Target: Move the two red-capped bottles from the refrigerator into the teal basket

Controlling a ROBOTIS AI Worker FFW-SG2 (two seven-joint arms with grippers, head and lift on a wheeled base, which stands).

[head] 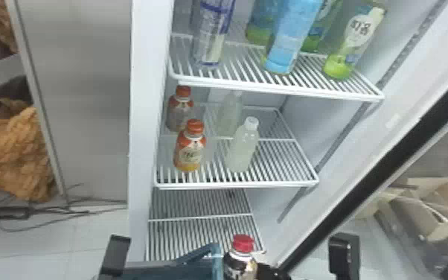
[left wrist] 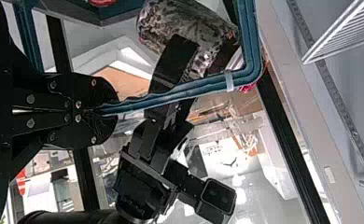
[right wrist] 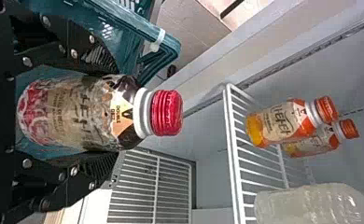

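Left pincer (left wrist: 106, 111) is pressed together on the rim of the teal basket (head: 216, 260). By a dark part of the basket, something red (left wrist: 103, 2) shows at the edge of the left wrist view; whether it is the second red-capped bottle, I cannot tell. Beyond the basket, two orange-capped bottles (head: 189, 152) stand one behind the other on a refrigerator shelf (head: 234, 185), and higher beyond it tall blue and green bottles stand on the upper shelf (head: 279, 90). Just beside the basket's right end is the red-capped bottle (head: 242, 244), cap up, its body pinched between the black fingers of the right pincer (head: 266, 271). Past the basket and a little to its right is a white-capped bottle (head: 242, 147). Well apart from the basket, farther right, lies an open cardboard box (head: 426, 219).
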